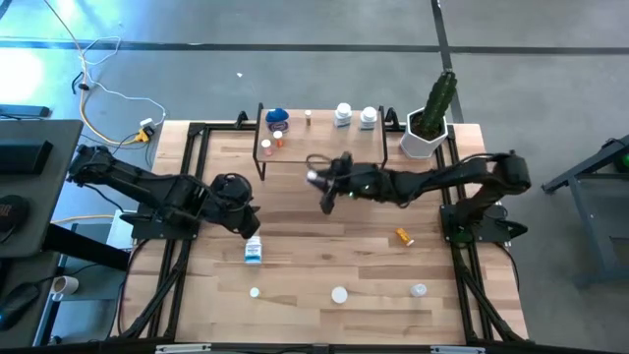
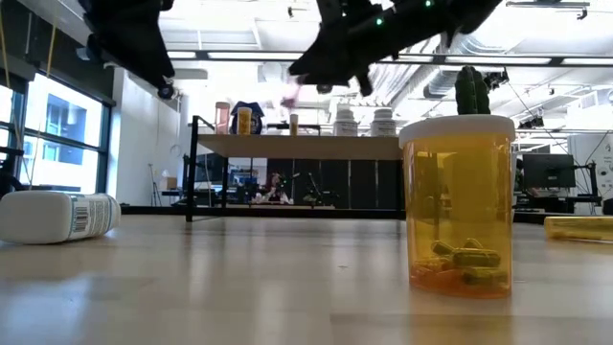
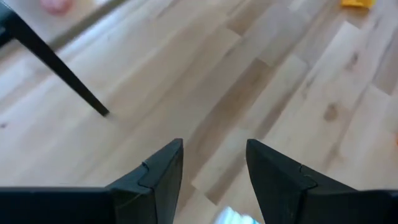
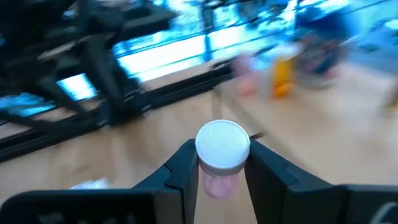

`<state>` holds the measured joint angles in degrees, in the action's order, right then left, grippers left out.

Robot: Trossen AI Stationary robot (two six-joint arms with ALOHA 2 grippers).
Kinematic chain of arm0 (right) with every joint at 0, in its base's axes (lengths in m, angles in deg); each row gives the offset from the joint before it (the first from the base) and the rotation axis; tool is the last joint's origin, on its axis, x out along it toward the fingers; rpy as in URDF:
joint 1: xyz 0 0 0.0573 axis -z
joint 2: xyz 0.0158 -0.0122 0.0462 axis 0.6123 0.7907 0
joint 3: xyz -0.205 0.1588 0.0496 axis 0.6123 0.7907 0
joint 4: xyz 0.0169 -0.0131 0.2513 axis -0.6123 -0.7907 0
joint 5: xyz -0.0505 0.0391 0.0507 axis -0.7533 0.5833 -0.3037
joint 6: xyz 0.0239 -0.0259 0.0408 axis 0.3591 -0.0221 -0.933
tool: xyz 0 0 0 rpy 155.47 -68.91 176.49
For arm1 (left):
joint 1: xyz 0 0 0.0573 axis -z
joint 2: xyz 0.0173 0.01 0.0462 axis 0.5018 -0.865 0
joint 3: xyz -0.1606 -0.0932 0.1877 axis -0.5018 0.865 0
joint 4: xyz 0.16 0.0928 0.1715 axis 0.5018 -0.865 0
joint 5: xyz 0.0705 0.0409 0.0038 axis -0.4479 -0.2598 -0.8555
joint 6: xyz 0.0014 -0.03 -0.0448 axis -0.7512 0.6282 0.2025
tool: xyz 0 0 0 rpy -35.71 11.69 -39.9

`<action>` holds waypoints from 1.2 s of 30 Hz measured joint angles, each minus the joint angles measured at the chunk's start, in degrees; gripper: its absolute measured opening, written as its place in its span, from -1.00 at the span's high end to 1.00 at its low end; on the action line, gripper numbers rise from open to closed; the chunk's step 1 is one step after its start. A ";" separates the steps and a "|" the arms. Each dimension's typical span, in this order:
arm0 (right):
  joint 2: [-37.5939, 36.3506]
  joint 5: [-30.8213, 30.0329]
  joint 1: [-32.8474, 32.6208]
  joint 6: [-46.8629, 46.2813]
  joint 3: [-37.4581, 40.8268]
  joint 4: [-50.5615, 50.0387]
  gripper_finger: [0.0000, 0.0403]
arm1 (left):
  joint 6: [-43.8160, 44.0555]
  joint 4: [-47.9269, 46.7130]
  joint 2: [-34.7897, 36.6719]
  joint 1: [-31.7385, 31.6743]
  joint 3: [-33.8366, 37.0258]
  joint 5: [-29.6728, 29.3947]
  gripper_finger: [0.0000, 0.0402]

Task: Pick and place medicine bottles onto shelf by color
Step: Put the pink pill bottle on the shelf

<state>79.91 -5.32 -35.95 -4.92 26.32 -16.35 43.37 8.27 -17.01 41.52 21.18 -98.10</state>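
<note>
My right gripper (image 1: 317, 181) is shut on a pinkish bottle with a white cap (image 4: 222, 147), in the air in front of the shelf (image 1: 316, 139). The shelf's top holds a blue-lidded jar (image 1: 278, 119), two white bottles (image 1: 355, 116) and small orange and pinkish vials (image 1: 272, 144). My left gripper (image 1: 245, 218) is open and empty above the table; just nearer than it, a white blue-labelled bottle (image 1: 254, 251) lies on its side. An orange bottle with a white cap (image 2: 458, 206) stands upright near the table's near edge. My right gripper pinches the pinkish bottle between its two fingers (image 4: 184, 169), on the body just under the white cap (image 4: 216, 184). The arm reaches in from the table's right. The bottle is lifted clear of the table and shelf, with its cap toward the wrist camera.
A white pot with a green plant (image 1: 429, 124) stands at the shelf's right end. An orange vial (image 1: 404, 236) lies on the table at the right. Three small capped bottles (image 1: 339, 294) stand along the near edge. Bare planks lie between the arms.
</note>
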 joint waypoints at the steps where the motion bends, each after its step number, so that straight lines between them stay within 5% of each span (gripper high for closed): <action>1: -1.23 -1.45 0.50 0.70 0.00 -0.99 0.52 | -0.81 0.32 0.00 -0.40 0.00 -0.33 0.18; 12: -12.29 -9.96 6.51 4.53 0.00 -7.87 0.52 | -15.61 10.21 0.00 -3.12 -0.02 -1.08 0.18; 22: -14.44 -9.57 13.07 9.35 -0.07 -10.00 0.52 | -17.43 12.24 0.00 -6.27 -0.02 -1.08 0.18; 36: -14.22 -1.47 18.42 11.78 -0.07 -25.72 0.52 | -15.36 12.89 -0.12 -12.65 -0.02 -1.69 0.18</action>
<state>65.68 -6.79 -17.53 6.87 26.26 -42.07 28.01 21.16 -17.14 28.87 21.16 -99.79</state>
